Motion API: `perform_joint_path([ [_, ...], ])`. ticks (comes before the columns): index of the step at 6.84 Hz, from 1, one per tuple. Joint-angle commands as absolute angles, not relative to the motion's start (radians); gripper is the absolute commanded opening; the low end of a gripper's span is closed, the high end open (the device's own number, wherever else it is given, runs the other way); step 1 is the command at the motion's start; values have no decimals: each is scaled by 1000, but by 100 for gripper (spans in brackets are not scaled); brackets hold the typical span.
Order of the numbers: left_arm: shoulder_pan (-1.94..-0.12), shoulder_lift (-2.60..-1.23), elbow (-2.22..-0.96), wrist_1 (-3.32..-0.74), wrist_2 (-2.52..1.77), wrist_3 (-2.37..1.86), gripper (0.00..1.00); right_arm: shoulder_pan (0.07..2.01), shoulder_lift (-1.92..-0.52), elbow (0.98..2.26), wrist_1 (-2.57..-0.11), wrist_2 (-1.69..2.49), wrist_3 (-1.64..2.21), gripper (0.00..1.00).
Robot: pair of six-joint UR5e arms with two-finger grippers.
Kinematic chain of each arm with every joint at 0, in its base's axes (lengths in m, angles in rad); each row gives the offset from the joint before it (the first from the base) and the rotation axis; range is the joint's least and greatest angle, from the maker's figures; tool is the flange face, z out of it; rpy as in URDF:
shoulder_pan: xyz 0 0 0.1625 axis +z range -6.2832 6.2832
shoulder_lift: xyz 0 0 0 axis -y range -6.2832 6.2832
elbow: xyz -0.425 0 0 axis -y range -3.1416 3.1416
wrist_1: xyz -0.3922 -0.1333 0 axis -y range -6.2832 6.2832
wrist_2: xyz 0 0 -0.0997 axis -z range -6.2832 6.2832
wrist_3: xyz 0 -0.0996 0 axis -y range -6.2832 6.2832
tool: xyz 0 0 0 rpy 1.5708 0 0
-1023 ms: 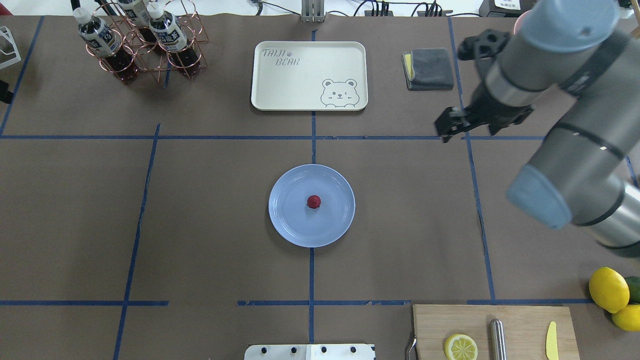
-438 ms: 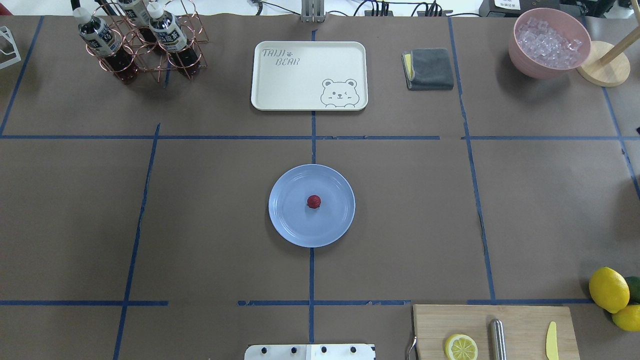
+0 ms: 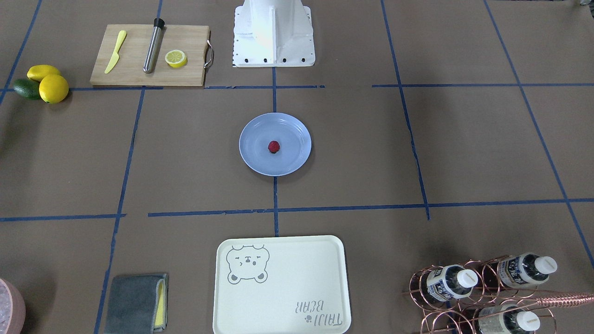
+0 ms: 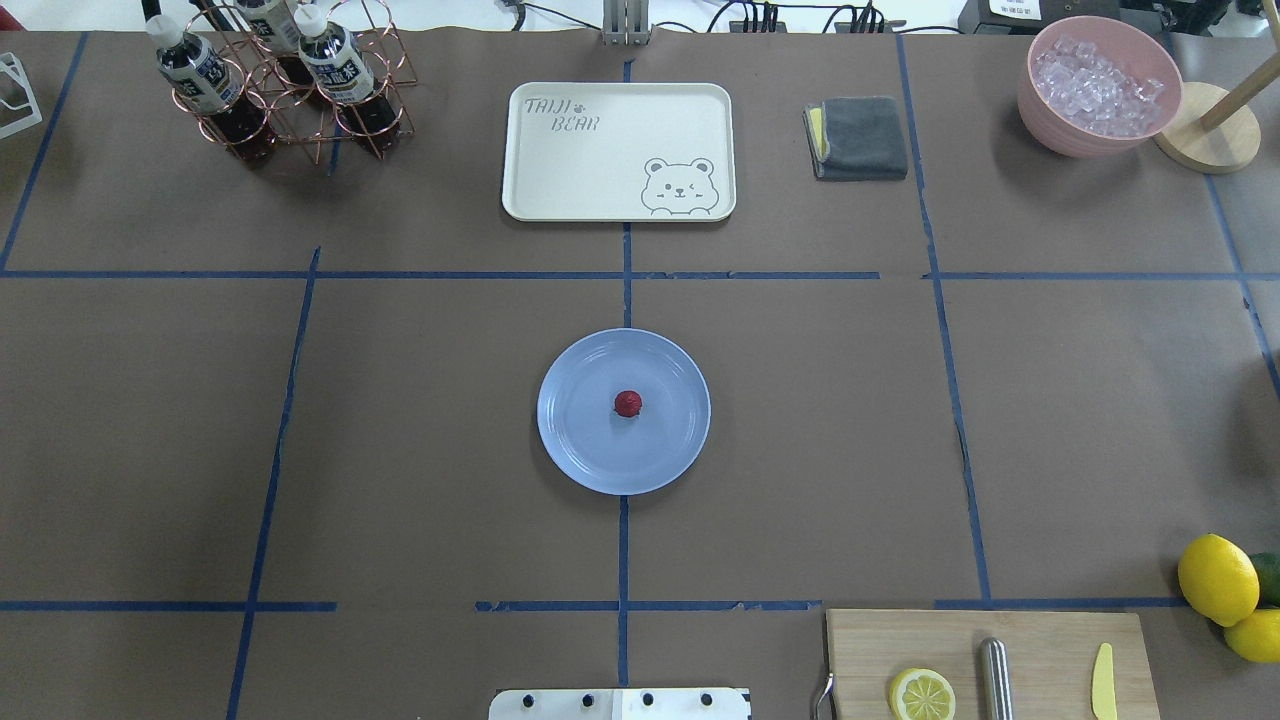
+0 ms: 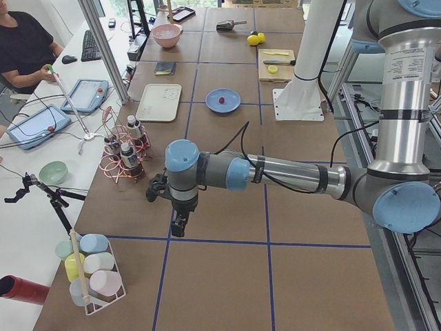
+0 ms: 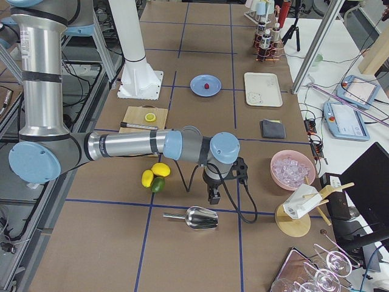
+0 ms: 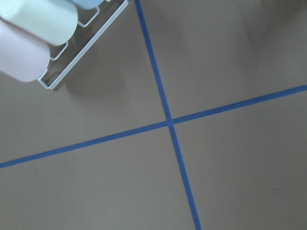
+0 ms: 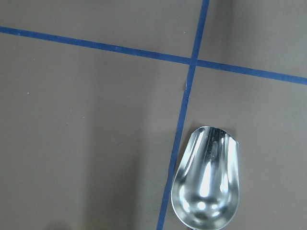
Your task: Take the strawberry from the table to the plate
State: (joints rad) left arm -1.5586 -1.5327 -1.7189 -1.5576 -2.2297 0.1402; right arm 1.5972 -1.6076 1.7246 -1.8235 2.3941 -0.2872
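The small dark-red strawberry (image 4: 627, 403) lies in the middle of the round light-blue plate (image 4: 580, 445) at the centre of the brown table (image 4: 420, 420). The front-facing view shows the same strawberry (image 3: 274, 147) on the plate (image 3: 254, 139). Neither arm is near it. My left gripper (image 5: 178, 224) hangs over the table's far left end, beyond the bottle rack. My right gripper (image 6: 214, 197) hangs over the far right end, high above a metal scoop (image 8: 206, 179). Both show only in the side views, so I cannot tell whether they are open or shut.
A cream bear tray (image 4: 618, 150), a grey cloth (image 4: 858, 137), a copper bottle rack (image 4: 285, 80) and a pink bowl of ice (image 4: 1098, 85) line the back. A cutting board (image 4: 990, 665) and lemons (image 4: 1216, 578) sit front right. A cup rack (image 7: 45, 38) lies near my left gripper.
The right arm has swung out of the overhead view, uncovering the pink bowl. The strawberry and plate have not moved.
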Motion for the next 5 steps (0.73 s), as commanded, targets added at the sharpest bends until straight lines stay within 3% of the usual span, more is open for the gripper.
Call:
perform_joint_path([
  [1, -1574, -1514, -1681, -1528, -2229, 141, 100, 1608, -1598, 1683, -1707, 2396, -301, 100],
  [5, -1575, -1516, -1637, -1528, -2310, 130, 100, 1627, -1652, 1677, -1654, 2398, -250, 100],
])
